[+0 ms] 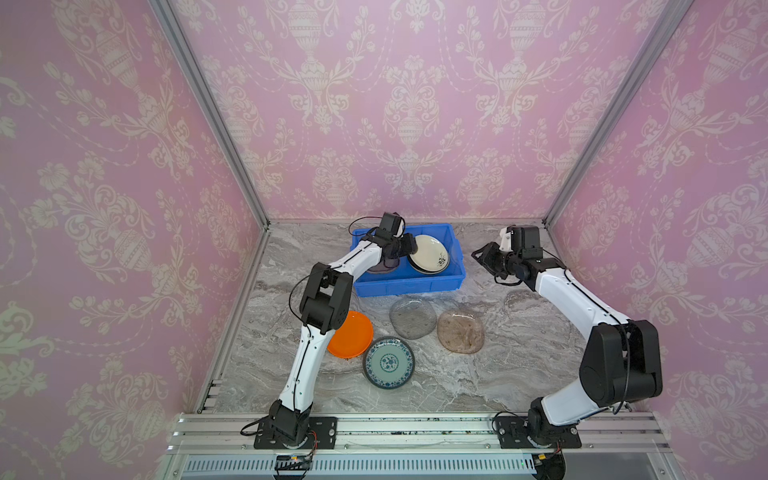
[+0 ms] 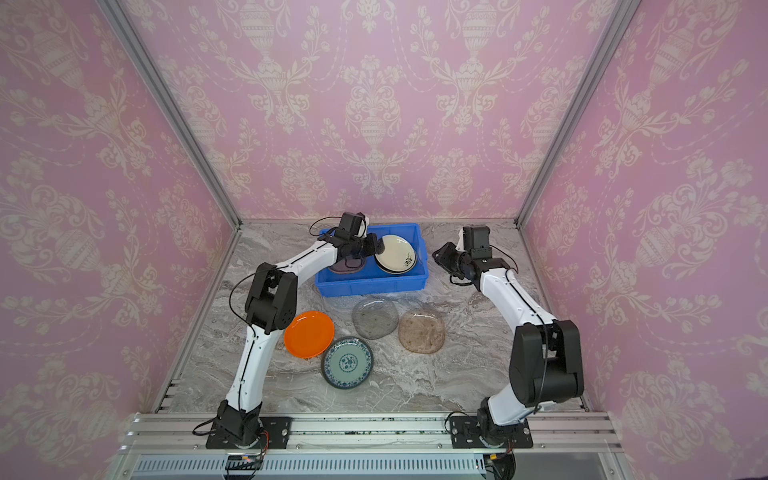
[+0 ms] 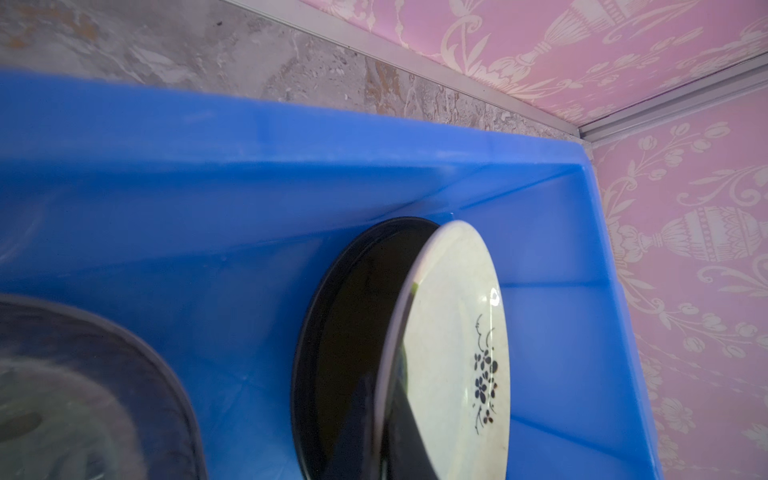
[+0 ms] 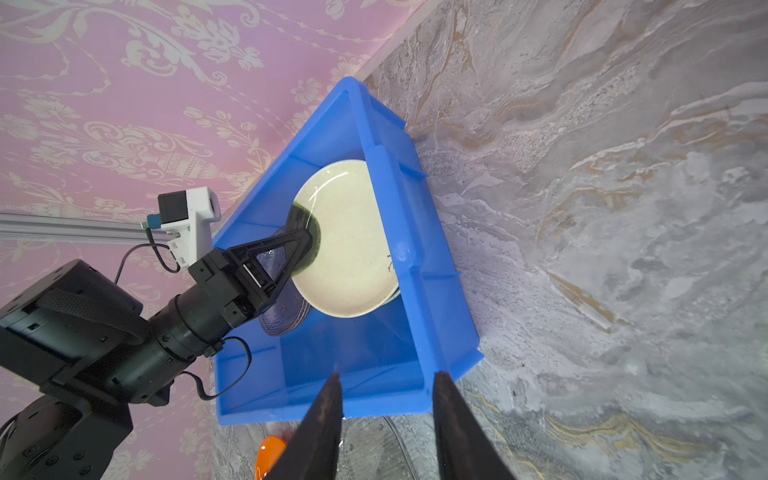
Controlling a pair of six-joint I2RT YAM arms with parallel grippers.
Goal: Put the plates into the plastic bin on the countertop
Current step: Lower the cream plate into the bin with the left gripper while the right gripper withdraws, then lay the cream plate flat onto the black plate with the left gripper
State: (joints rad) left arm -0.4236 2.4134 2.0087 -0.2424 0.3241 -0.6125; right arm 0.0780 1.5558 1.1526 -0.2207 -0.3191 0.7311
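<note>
The blue plastic bin [image 1: 409, 286] [image 2: 374, 286] stands at the back of the countertop [image 1: 519, 365]. My left gripper [image 1: 411, 245] [image 2: 377, 245] [image 4: 305, 245] reaches into it and is shut on the rim of a cream plate [image 1: 430, 253] [image 3: 449, 332] [image 4: 353, 249] with a small dark flower print. That plate is tilted over a black plate [image 3: 357, 291] in the bin's right half. A grey glass plate [image 3: 62, 395] [image 4: 282, 320] lies in the left half. My right gripper [image 1: 478, 255] [image 2: 438, 253] [image 4: 388, 376] hovers open and empty just right of the bin.
In front of the bin lie an orange plate [image 1: 353, 334] [image 2: 309, 334], a teal-white floral plate [image 1: 388, 362], a grey glass plate [image 1: 412, 318] and a brownish glass plate [image 1: 460, 331]. The left arm's elbow hangs over the orange plate. Pink walls close in three sides.
</note>
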